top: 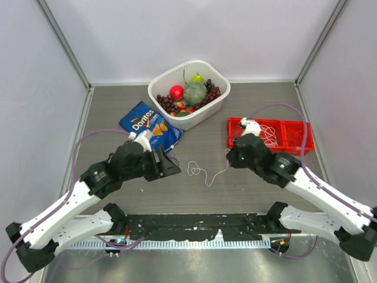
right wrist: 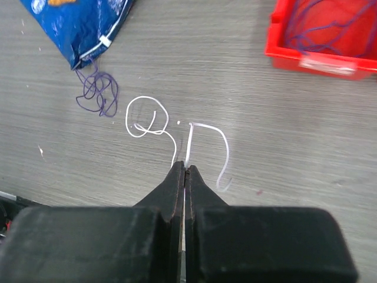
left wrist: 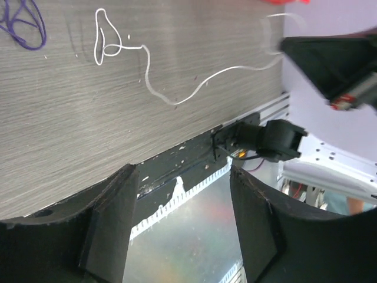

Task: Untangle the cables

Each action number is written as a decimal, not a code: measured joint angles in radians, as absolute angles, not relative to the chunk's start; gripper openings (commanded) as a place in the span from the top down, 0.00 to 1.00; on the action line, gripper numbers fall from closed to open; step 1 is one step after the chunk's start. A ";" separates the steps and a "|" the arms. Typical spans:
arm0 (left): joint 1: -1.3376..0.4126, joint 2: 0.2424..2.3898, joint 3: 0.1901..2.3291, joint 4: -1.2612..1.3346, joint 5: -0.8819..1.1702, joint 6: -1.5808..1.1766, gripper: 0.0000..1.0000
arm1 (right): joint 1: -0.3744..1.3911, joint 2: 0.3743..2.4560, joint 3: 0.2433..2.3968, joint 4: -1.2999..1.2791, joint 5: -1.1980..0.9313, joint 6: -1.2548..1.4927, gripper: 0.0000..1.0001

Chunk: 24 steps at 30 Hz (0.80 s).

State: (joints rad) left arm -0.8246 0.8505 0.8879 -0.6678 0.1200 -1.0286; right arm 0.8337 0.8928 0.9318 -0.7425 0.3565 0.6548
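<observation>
The right gripper [right wrist: 185,168] was closed tight, with the white cable [left wrist: 175,102] pinched at its fingertips. From there the cable ran sideways across the worktop [top: 265,100] toward the left arm and ended in a small loop. Its long axis lay roughly left to right between the two arms, and the looped free end was the part nearer the left gripper [left wrist: 182,171]. That gripper had its jaws apart and held nothing. The cable lay on the worktop ahead of its fingers, clear of them. Any pull to straighten the cable would likely turn on that loop.

The right wrist view showed a tangled purple cable [right wrist: 97,94] just beside the Doritos bag [top: 150,125], and more purple cable inside the red tray [right wrist: 312,62]. In the top view the left arm hid part of the purple tangle
</observation>
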 measured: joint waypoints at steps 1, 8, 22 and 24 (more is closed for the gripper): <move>-0.824 0.804 0.876 -0.670 0.102 -1.041 0.33 | 0.834 0.936 0.932 -0.720 0.330 0.652 0.99; -0.823 0.656 0.817 -0.673 0.045 -1.121 0.33 | 0.834 1.386 0.968 -0.578 0.129 0.628 0.99; -0.823 0.651 0.816 -0.716 0.044 -1.149 0.33 | 0.834 1.644 1.093 -0.493 0.010 0.524 0.24; -0.823 0.653 0.816 -0.715 0.046 -1.148 0.33 | 0.834 1.643 1.078 -0.464 -0.008 0.514 0.23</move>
State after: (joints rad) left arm -0.8227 0.6525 0.8158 -0.7155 0.0456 -1.1484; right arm 0.8337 1.6428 1.0782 -0.4641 -0.0082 0.5140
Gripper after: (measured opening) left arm 0.669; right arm 0.748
